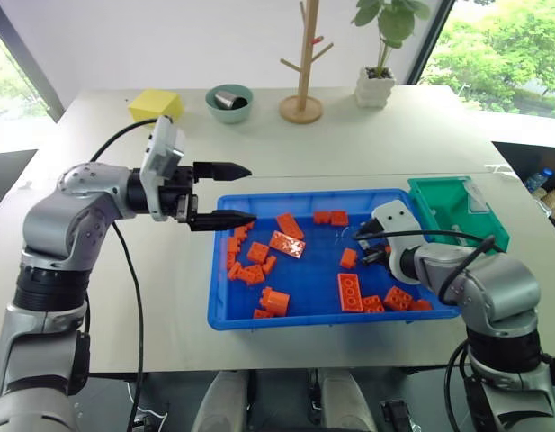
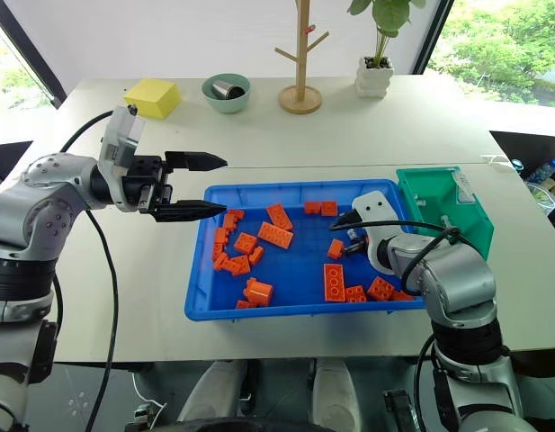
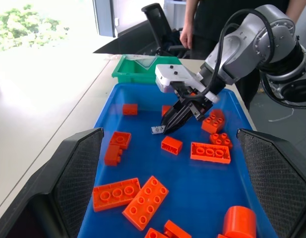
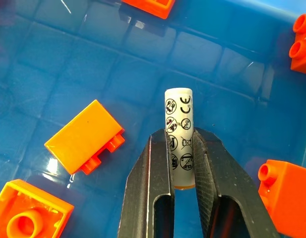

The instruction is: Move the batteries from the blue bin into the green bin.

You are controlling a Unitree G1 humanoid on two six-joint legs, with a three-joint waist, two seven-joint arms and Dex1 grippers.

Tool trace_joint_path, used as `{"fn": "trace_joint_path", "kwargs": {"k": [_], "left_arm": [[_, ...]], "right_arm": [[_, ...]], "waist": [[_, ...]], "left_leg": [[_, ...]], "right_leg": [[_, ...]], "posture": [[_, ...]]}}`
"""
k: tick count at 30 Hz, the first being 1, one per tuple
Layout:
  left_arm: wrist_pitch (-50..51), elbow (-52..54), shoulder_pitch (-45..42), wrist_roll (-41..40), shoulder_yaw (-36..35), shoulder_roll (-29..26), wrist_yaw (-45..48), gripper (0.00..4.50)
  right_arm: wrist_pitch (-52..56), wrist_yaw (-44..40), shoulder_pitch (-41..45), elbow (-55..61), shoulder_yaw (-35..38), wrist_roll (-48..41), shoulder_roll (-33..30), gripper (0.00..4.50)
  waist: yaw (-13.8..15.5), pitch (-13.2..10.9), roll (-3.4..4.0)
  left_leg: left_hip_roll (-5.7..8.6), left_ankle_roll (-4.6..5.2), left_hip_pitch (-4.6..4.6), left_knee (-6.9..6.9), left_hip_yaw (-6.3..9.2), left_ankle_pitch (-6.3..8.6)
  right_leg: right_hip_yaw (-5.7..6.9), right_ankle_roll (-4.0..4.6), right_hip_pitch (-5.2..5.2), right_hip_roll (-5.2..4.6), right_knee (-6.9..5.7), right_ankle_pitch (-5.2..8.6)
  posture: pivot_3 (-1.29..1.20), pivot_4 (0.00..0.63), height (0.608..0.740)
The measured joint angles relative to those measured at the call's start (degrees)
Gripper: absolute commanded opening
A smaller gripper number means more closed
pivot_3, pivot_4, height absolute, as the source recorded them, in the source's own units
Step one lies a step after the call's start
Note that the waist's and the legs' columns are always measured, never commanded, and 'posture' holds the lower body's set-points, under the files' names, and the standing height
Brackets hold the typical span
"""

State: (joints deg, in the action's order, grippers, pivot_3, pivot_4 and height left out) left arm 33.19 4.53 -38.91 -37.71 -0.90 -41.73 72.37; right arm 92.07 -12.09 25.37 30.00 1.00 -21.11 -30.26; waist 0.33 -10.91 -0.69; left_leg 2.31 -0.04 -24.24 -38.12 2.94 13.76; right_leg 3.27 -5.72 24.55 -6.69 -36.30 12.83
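We hold one small silver-grey cylindrical battery (image 4: 178,136) in the right gripper (image 4: 181,161), whose two black fingers are clamped on its lower half. The battery's long axis runs in line with the fingers, so its free end projects past the fingertips toward the floor of the large shallow bright-blue plastic bin (image 1: 259,317). The printed symbols on its label face the wrist camera.

The held battery sits over the right half of the blue bin, near the bin's right edge, among the scattered orange toy bricks (image 1: 287,243). We judge it to be at or just above the floor; contact cannot be confirmed.

The relation that governs the coming move is the bearing of the small deep green plastic bin (image 1: 427,210). It stands just beside the blue bin's far right corner, on the right side of the tabletop. From the right gripper it lies to the right and further from us, across the blue bin's rolled rim. We must therefore lift before we traverse.

The left gripper (image 1: 234,194) hangs with its fingers spread and empty above the blue bin's left edge. It is well apart from the green bin, so the right arm is the nearer arm.
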Motion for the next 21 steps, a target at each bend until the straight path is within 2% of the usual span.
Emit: {"fn": "trace_joint_path", "kwargs": {"k": [6,8,10,12,14,16,21], "left_arm": [[0.0,0.0,0.0,0.2,0.0,0.0,0.1,4.5],[-0.2,-0.2,-0.2,0.3,0.0,0.0,0.3,4.5],[-0.3,-0.6,-0.2,0.5,0.0,0.0,0.5,4.5],[-0.3,-0.7,-0.2,0.7,0.0,0.0,0.9,4.5],[-0.4,-1.1,-0.1,0.8,0.0,0.1,1.2,4.5],[-0.4,-1.5,0.0,0.9,0.0,0.1,1.4,4.5],[-0.9,-2.3,0.0,1.1,0.1,0.1,2.7,4.5]], "right_arm": [[0.1,-1.8,1.7,0.4,0.4,-3.0,0.1,0.04],[0.1,-2.9,3.6,1.1,2.7,-5.4,0.8,0.04],[0.1,-5.2,7.1,1.4,8.1,-9.8,-0.6,0.04],[0.1,-6.6,10.6,1.6,13.1,-12.2,-4.4,0.04],[0.1,-7.7,12.1,1.4,16.4,-13.4,-10.8,0.04],[0.1,-8.9,11.7,-0.9,19.6,-13.3,-18.4,0.04],[-1.3,-10.5,6.3,-7.1,24.6,-10.7,-27.2,0.04]], "waist": [[-0.2,0.0,0.04],[-0.2,0.0,0.05],[-0.1,-0.1,0.09],[0.2,-0.1,0.09],[0.6,-0.1,0.09],[0.6,-0.1,0.05],[0.1,-0.1,0.04]], "left_leg": [[0.0,0.0,-0.01,0.0,-0.01,0.0],[0.0,0.0,-0.01,0.01,0.0,0.0],[0.0,0.0,-0.03,0.01,-0.02,0.0],[0.01,0.01,-0.04,0.01,0.0,0.0],[0.02,0.02,-0.11,0.02,0.04,0.01],[0.05,0.04,-0.16,0.02,0.02,0.03],[-0.01,0.1,-0.12,0.02,-0.07,0.06]], "right_leg": [[0.0,0.0,0.02,0.0,-0.01,0.0],[0.0,-0.01,0.03,0.0,-0.02,0.0],[0.0,-0.01,0.04,-0.01,-0.02,0.0],[0.02,-0.01,0.04,-0.01,0.01,0.0],[0.07,-0.02,0.03,-0.02,0.06,0.01],[0.09,-0.02,0.02,-0.06,0.14,0.01],[0.05,-0.01,0.03,-0.06,0.12,0.01]], "posture": [[0.0,0.15,0.702],[0.0,0.15,0.702],[0.0,0.15,0.702],[0.0,0.15,0.702],[0.0,0.15,0.702],[0.0,0.15,0.702],[0.0,0.15,0.702]]}}
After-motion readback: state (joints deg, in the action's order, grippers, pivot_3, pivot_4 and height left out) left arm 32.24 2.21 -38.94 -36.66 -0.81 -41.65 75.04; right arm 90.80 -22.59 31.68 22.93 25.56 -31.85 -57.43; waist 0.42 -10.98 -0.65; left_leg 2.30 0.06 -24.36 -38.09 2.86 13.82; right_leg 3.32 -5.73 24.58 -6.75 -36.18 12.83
